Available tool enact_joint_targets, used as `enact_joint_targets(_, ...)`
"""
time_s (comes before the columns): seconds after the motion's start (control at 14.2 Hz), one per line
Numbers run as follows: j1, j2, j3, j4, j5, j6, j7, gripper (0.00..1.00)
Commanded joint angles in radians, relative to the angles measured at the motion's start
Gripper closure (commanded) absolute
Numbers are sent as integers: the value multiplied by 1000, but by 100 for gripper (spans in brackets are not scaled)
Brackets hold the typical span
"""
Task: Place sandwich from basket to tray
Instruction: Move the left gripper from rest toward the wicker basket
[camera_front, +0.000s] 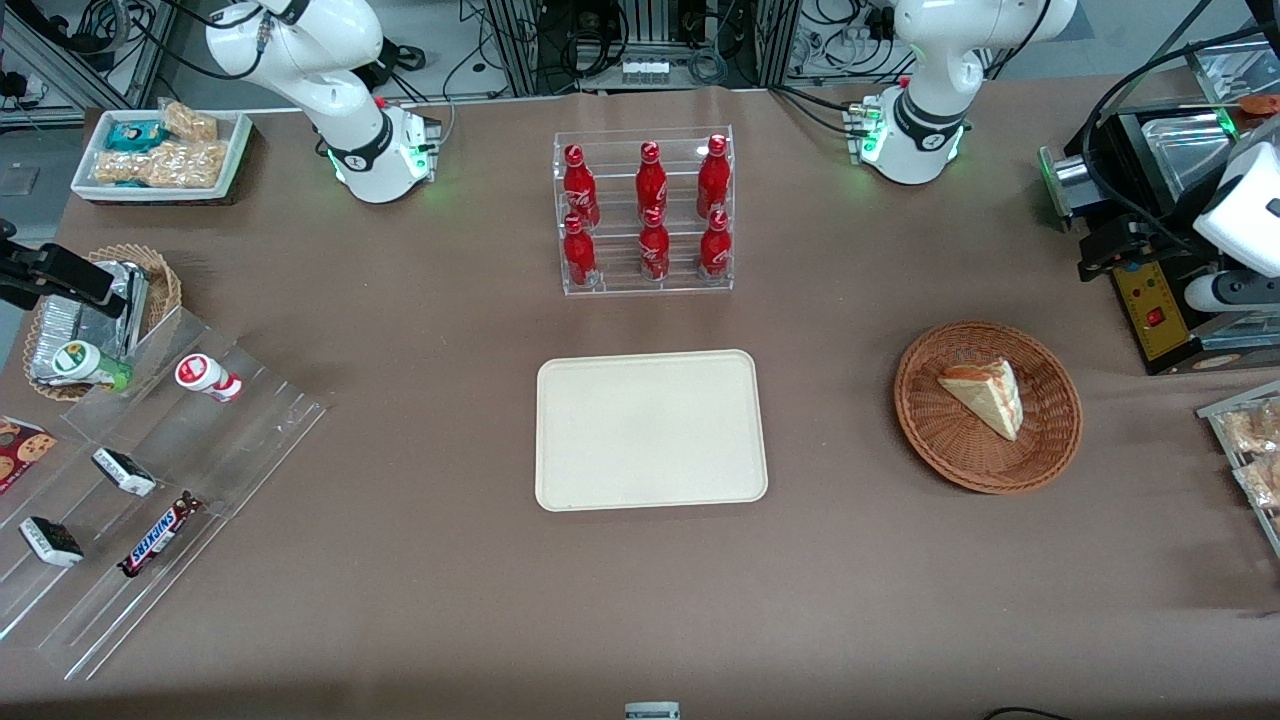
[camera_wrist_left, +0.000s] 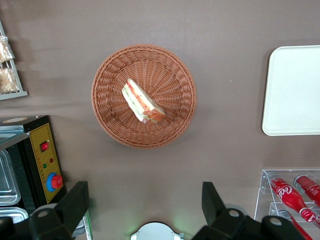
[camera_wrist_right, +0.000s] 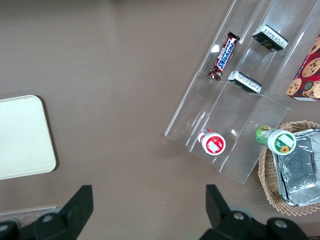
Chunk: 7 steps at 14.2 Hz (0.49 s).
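The gripper hangs high above the basket, fingers spread wide, sandwich lying inside, tray bare

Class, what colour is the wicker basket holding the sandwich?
Reddish-brown basket, clearest in the left wrist view.

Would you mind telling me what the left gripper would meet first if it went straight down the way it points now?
Probably bare tablecloth just beside the basket, not the sandwich. The left gripper is open, high above the table; depth is unclear.
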Motion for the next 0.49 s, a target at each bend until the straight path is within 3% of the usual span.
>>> enact_joint_targets(0.0,-5,-15,13,-4,4,-6,3,0)
enact_joint_targets(0.42,-5,-9,13,-20,6,-37,1,0)
